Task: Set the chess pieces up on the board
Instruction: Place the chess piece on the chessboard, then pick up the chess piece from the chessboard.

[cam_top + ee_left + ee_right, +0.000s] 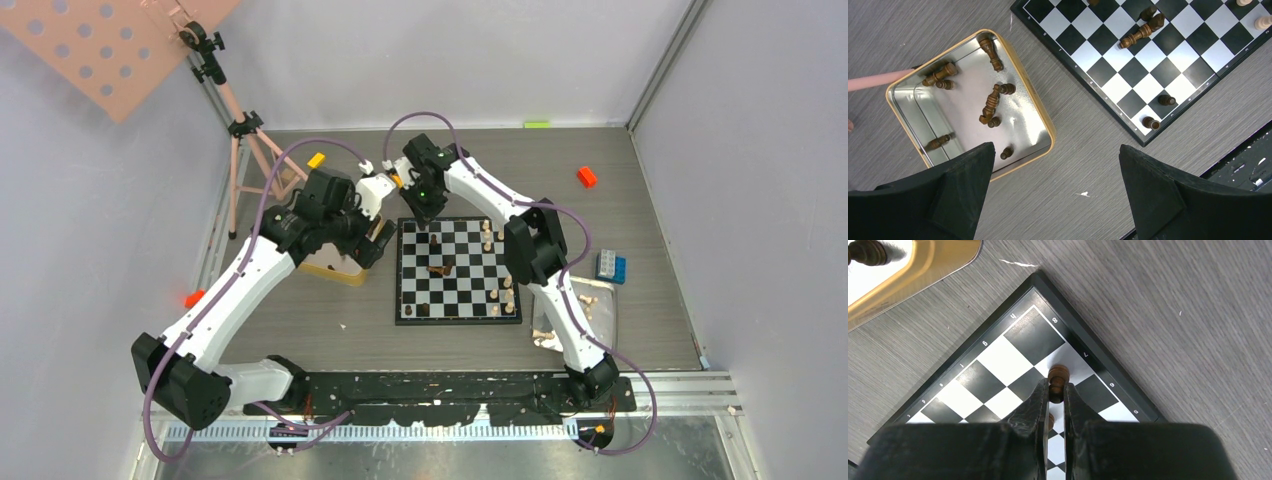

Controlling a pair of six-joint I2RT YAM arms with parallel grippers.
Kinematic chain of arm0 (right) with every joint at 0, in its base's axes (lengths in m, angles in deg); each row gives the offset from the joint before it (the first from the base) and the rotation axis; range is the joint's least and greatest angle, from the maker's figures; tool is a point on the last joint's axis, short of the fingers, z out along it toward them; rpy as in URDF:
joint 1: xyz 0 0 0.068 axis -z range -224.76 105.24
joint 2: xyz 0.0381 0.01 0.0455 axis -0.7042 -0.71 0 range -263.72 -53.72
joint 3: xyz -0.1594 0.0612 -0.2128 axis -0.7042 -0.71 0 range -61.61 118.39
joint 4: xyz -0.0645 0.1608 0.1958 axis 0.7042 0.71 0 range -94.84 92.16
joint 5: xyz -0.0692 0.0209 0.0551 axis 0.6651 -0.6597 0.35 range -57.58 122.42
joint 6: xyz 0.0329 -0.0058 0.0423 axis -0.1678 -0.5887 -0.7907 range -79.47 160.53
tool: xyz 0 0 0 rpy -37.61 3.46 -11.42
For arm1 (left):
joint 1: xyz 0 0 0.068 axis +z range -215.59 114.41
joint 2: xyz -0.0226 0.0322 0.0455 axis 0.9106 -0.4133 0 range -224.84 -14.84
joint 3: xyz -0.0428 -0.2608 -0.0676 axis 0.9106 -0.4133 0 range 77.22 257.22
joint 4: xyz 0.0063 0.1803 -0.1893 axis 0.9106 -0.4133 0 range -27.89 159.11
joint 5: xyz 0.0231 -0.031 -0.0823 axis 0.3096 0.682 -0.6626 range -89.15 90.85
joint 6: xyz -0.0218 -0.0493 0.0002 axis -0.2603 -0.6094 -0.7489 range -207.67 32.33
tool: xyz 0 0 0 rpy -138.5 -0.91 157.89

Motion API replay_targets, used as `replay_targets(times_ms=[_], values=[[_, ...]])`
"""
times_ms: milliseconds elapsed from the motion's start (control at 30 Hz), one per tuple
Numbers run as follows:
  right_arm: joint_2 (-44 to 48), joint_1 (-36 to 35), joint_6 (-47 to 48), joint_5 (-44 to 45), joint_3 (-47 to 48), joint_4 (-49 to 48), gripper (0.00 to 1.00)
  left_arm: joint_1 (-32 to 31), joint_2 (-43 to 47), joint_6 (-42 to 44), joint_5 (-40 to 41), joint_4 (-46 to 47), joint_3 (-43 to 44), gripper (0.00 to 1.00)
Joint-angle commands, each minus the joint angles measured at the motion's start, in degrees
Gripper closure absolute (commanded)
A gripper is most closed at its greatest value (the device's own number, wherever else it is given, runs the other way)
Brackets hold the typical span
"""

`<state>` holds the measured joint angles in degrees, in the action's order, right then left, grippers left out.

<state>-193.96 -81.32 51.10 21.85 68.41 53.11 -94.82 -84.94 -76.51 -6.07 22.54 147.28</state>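
Near the right of the board (pixel 465 285) lies a metal tray (pixel 610 312), with pale pieces (pixel 545 339) in and beside it; more pale men (pixel 507 296) stand along the board's right edge; two dark chessmen (pixel 1151 122) stand at its near left corner; a toppled piece (pixel 1140 34) lies near its middle; left of the board the left tool (pixel 1055 148) hangs with jaws spread wide and nothing between them, over woodgrain surface (pixel 1083 127), between the board and a gold-rimmed tin (pixel 1044 122); turned brown pieces (pixel 992 99) lie scattered on the tin's shiny floor; at the board's far left corner the right tool (pixel 1057 391) is clamped on a dark piece (pixel 1058 375), whose round head shows past the fingertips, over a light square; whether its base touches the board I cannot tell; right of the board sits a blue brick (pixel 611 266); beyond its far right, an orange block (pixel 586 176).
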Motion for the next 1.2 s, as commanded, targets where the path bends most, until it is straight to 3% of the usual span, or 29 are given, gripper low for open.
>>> replay_targets(times_ms=[0, 167, 233, 300, 367, 433, 800, 1167], values=[[-0.12, -0.78, 0.36, 1.28, 1.66, 2.12, 0.99, 0.23, 1.7, 0.68, -0.89, 0.25, 1.31, 0.02], [-0.04, -0.88, 0.51, 1.62, 1.77, 2.88, 0.91, 0.23, 1.73, 0.71, -0.91, 0.25, 1.22, 0.02], [0.16, -0.88, 0.35, 1.79, 1.84, 2.89, 0.74, 0.23, 1.66, 0.77, -1.03, 0.33, 1.13, 0.01], [0.52, -0.87, 0.07, 2.09, 2.21, 2.87, 0.49, 0.23, 1.7, 0.76, -1.02, 0.29, 1.13, 0.01], [1.26, -0.82, -0.27, 2.72, 2.46, 2.5, 0.39, 0.23, 1.71, 0.79, -0.99, 0.34, 1.14, 0.02], [2.44, -0.8, -0.69, 2.71, 2.55, 2.03, 0.36, 0.23, 1.72, 0.84, -1.0, 0.4, 1.05, 0.01], [11.3, -0.59, -0.89, 1.89, -8.52, 0.81, 0.37, 0.23, 2.2, 0.78, -1.52, 0.64, 0.87, 0.01], [9.62, -0.57, -0.81, 0.49, -10.88, 0.44, 0.5, 0.23, 1.82, 0.8, -1.7, 0.6, 1.04, 0.02]])
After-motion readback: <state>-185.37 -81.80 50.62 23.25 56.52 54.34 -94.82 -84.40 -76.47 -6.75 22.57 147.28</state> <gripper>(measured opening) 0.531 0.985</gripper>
